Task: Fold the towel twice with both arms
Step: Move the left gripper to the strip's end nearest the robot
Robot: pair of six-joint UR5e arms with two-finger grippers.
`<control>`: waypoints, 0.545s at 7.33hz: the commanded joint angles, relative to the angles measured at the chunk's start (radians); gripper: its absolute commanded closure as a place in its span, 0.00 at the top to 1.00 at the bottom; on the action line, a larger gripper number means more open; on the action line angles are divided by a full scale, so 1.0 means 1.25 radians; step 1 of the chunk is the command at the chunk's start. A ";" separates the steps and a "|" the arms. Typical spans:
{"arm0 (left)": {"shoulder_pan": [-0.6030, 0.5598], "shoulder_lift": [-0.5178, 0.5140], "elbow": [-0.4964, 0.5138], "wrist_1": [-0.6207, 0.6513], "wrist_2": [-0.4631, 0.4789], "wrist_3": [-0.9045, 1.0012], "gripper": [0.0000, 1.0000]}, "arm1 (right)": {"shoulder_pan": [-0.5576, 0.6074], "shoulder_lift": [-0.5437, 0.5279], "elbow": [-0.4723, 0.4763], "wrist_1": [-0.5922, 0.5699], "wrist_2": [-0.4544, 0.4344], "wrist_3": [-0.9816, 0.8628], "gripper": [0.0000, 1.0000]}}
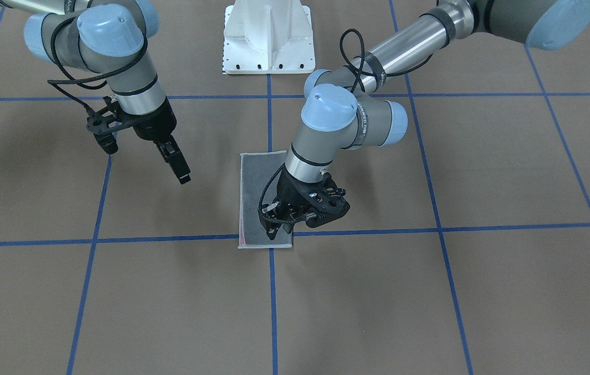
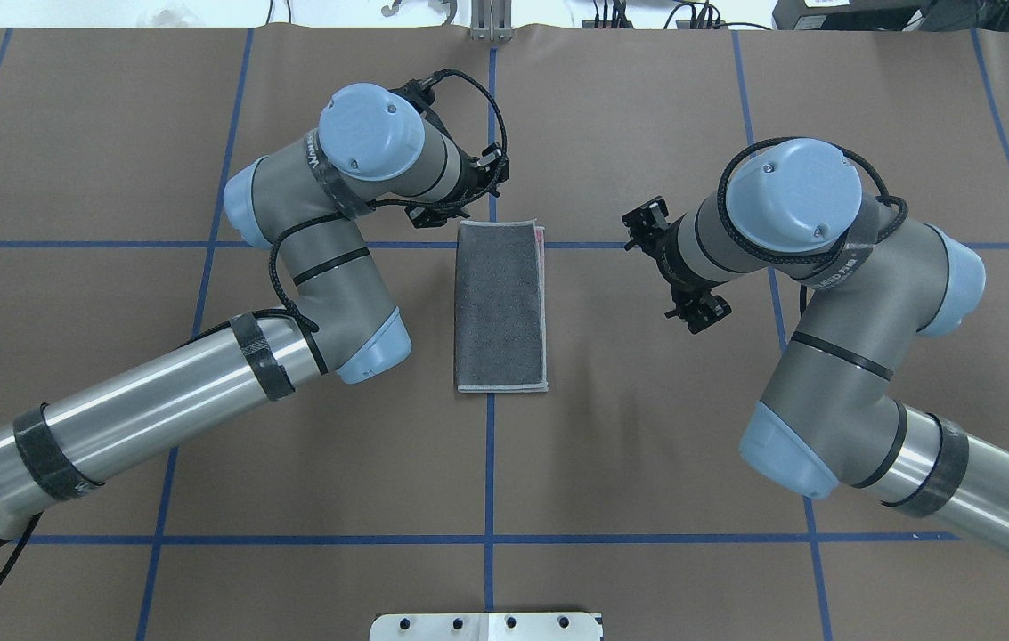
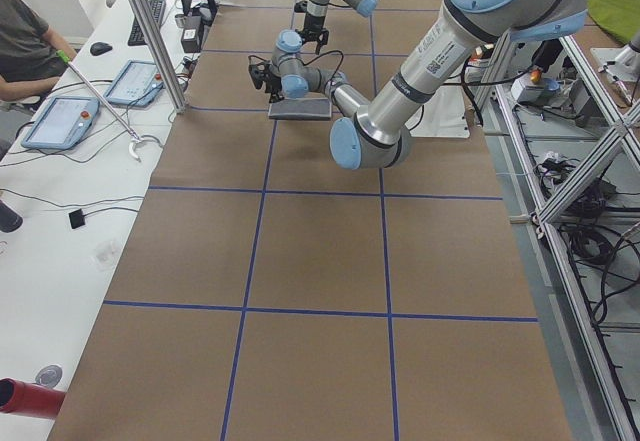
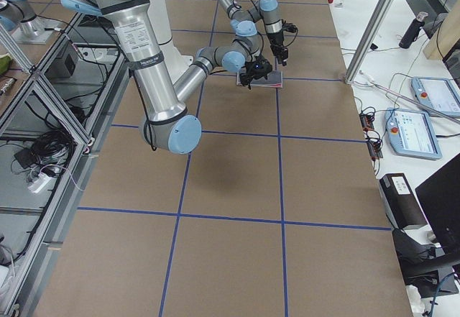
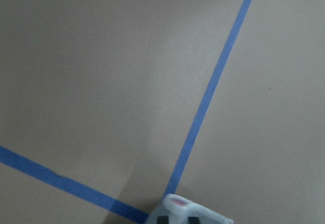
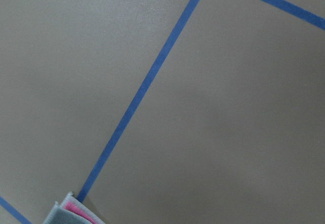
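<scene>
Already folded once, the towel [image 2: 501, 306] lies grey face up on the surface [image 2: 646, 463], its long axis running away from the robot. The left gripper [image 1: 273, 219] sits over its far end, nearer than the right gripper [image 1: 177, 161], which hangs well aside. Whether the left jaws are parted or closed is hard to make out; the right jaws are wide open and empty.

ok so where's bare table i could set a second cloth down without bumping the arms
The near half of the table, between the towel and the white base, is bare between the two forearms. The far corners past both elbows are also free. It is crowded at the towel's far end, where the left hand sits low, and beside it near the right hand.
</scene>
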 commanded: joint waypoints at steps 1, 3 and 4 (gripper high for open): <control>0.009 0.031 -0.060 0.015 -0.041 -0.009 0.79 | -0.001 0.002 -0.001 0.003 -0.006 0.001 1.00; 0.047 0.119 -0.152 0.015 -0.037 -0.117 0.80 | -0.002 0.003 -0.006 0.006 -0.007 0.003 1.00; 0.078 0.174 -0.211 0.017 -0.030 -0.152 0.99 | -0.002 0.003 -0.004 0.007 -0.003 -0.001 1.00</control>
